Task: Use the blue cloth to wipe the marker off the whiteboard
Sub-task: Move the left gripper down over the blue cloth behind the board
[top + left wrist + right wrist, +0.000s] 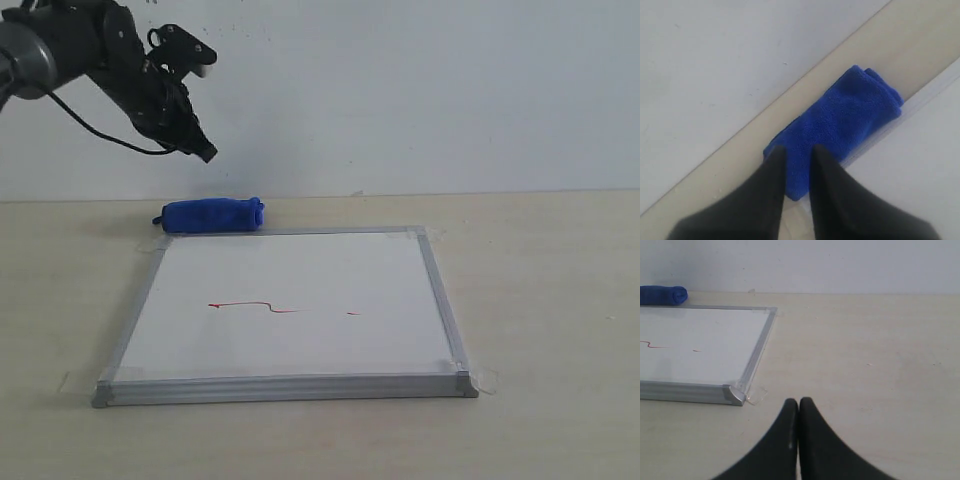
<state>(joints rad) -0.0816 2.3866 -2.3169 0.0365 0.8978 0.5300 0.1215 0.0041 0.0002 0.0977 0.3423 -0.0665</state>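
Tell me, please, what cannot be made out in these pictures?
- Left wrist view: the left gripper hides one end of the blue cloth.
- Right wrist view: the picture's edge cuts off the whiteboard, the red marker line and the cloth.
- Exterior view: the right gripper is out of frame; only its fingertips show, in its own wrist view.

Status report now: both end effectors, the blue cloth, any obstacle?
Left end effector slightly open, above blue cloth, not touching. Right end effector shut, empty, beside whiteboard. Marker unwiped. Nothing between left end effector and cloth.
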